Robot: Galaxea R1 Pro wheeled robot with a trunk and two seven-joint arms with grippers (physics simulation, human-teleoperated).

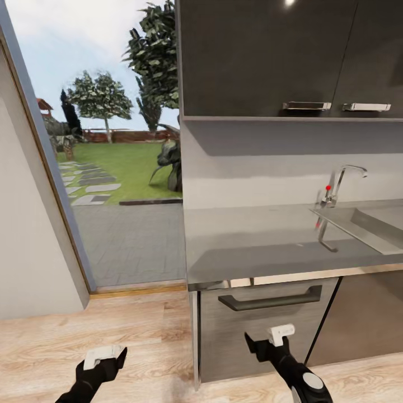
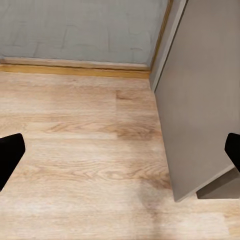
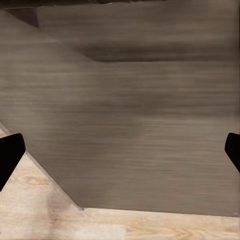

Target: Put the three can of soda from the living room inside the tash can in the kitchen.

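Kitchen: grey steel bench (image 1: 252, 246) with sink (image 1: 369, 221) and chrome tap (image 1: 341, 184), dark upper cabinets (image 1: 268, 56) above, grey drawer front (image 1: 263, 330) below.
Doorway: open to a lawn (image 1: 129, 168) with trees, at the view's left.
Floor: light wood planks (image 2: 75, 165).
Left hand (image 2: 120, 150): fingers spread wide, empty, low over the floor.
Right hand (image 3: 120, 150): fingers spread wide, empty, facing the drawer front.
Soda cans, bin: none in sight from here.

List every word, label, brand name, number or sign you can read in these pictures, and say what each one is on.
None: no readable text.
Upper cabinets: plain dark doors, no lettering.
Drawer front: no label.
Tap: a red dot, no writing.
Left pincer and right pincer: no markings.
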